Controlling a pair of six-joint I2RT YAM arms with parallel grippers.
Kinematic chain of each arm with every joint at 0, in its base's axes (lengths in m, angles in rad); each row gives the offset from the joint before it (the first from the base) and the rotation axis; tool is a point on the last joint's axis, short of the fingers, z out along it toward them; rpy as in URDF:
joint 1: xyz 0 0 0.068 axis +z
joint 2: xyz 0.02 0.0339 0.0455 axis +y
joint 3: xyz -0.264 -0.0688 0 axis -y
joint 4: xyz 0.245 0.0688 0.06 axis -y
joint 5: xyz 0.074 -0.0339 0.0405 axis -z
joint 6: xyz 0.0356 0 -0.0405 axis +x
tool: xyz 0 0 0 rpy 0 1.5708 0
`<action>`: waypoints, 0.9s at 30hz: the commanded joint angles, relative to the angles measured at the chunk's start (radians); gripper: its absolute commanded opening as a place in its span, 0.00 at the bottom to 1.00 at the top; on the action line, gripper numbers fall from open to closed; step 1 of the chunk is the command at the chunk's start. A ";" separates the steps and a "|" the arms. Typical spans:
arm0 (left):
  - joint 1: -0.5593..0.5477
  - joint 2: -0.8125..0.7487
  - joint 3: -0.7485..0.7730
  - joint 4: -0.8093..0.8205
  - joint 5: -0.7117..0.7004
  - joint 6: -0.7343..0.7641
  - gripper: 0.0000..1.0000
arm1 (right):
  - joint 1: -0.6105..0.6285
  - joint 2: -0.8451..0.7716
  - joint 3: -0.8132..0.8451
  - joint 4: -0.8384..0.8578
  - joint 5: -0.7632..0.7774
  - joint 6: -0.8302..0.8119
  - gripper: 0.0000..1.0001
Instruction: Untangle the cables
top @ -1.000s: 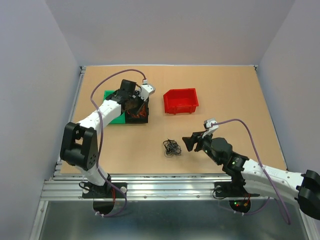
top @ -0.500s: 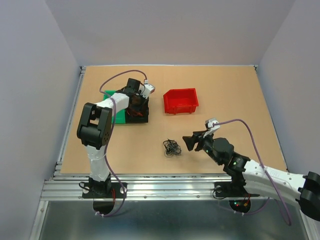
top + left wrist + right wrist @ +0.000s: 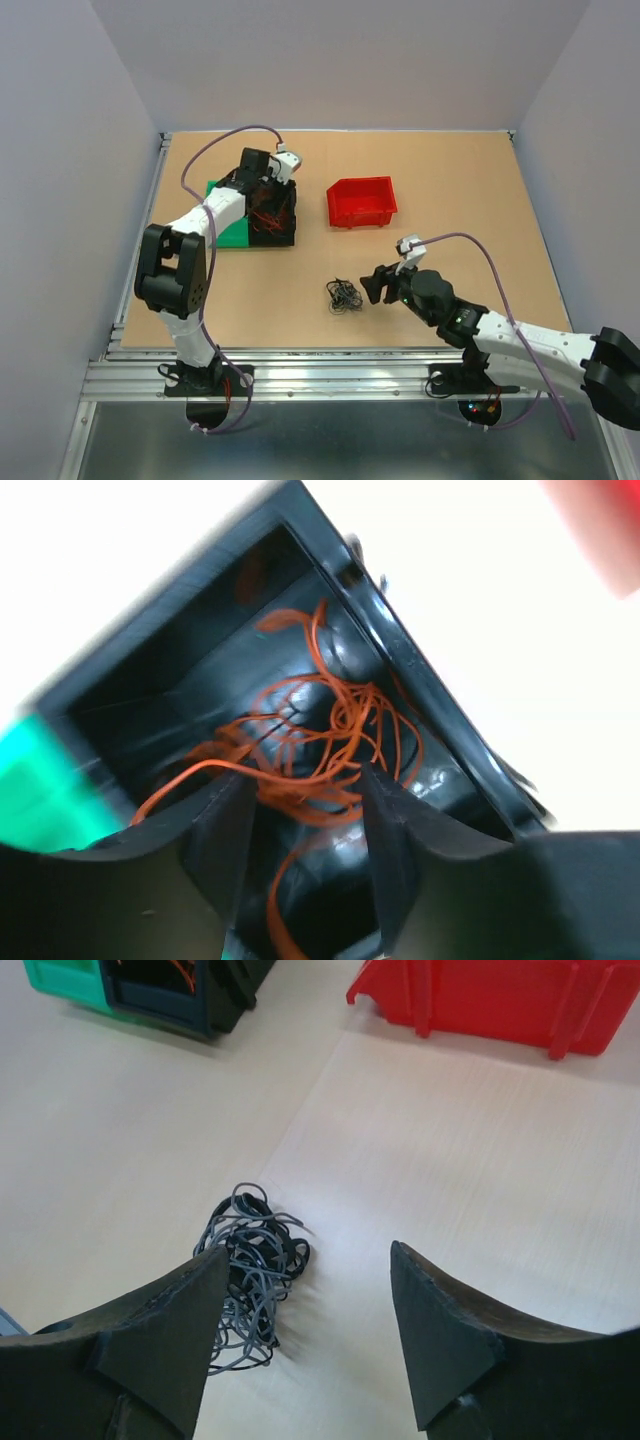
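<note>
Counter [image 3: 450, 170] first: wide and tan, with both arms reaching out over it. The red bin [image 3: 361, 202] sat well ahead of the right gripper [image 3: 310, 1250] and a touch to its right. The black bin [image 3: 278, 230] was directly below the left gripper [image 3: 305, 780], which pointed down into it. The green bin [image 3: 228, 232] sat against the black one, on that gripper's left.

The left gripper's jaws stood apart, pinching nothing. Loose orange cable [image 3: 320, 730] lay curled in the black bin just beyond its tips, and one strand ran down between the fingers.

The right gripper was spread wide and low over the counter, empty. The dark grey-black knot [image 3: 252, 1260] lay on the counter just ahead of its left finger [image 3: 150, 1350], partly tucked behind the tip. The two weren't touching.
</note>
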 commanded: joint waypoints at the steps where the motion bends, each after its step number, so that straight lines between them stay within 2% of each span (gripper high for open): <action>1: 0.002 -0.194 0.000 0.031 0.027 -0.015 0.64 | 0.005 0.080 0.106 -0.015 -0.058 -0.009 0.67; 7: -0.010 -0.239 0.040 -0.031 0.073 -0.018 0.67 | 0.003 0.263 0.198 -0.020 -0.233 -0.043 0.62; 10: -0.031 -0.278 0.031 -0.037 0.081 -0.010 0.68 | 0.005 0.362 0.247 -0.026 -0.237 -0.047 0.54; 13: -0.079 -0.331 0.008 -0.038 0.063 0.010 0.70 | 0.005 0.435 0.275 -0.033 -0.261 -0.055 0.50; 16: -0.162 -0.375 0.002 -0.037 0.026 0.004 0.71 | 0.005 0.458 0.293 -0.035 -0.278 -0.061 0.30; 17: -0.181 -0.384 0.003 -0.034 0.021 -0.001 0.72 | 0.005 0.450 0.295 -0.033 -0.279 -0.060 0.09; 18: -0.224 -0.403 0.011 -0.023 0.012 -0.011 0.72 | 0.003 0.426 0.287 -0.015 -0.272 -0.057 0.03; 20: -0.260 -0.427 0.019 0.000 0.012 -0.025 0.74 | 0.005 0.381 0.263 0.010 -0.261 -0.046 0.01; 23: -0.309 -0.468 0.002 0.095 0.093 -0.018 0.79 | 0.005 0.262 0.194 0.062 -0.252 -0.034 0.01; 26: -0.320 -0.518 -0.102 0.277 0.310 0.002 0.82 | 0.005 0.107 0.120 0.094 -0.246 -0.027 0.01; 27: -0.321 -0.530 -0.142 0.332 0.338 -0.002 0.82 | 0.005 0.069 0.097 0.100 -0.246 -0.024 0.01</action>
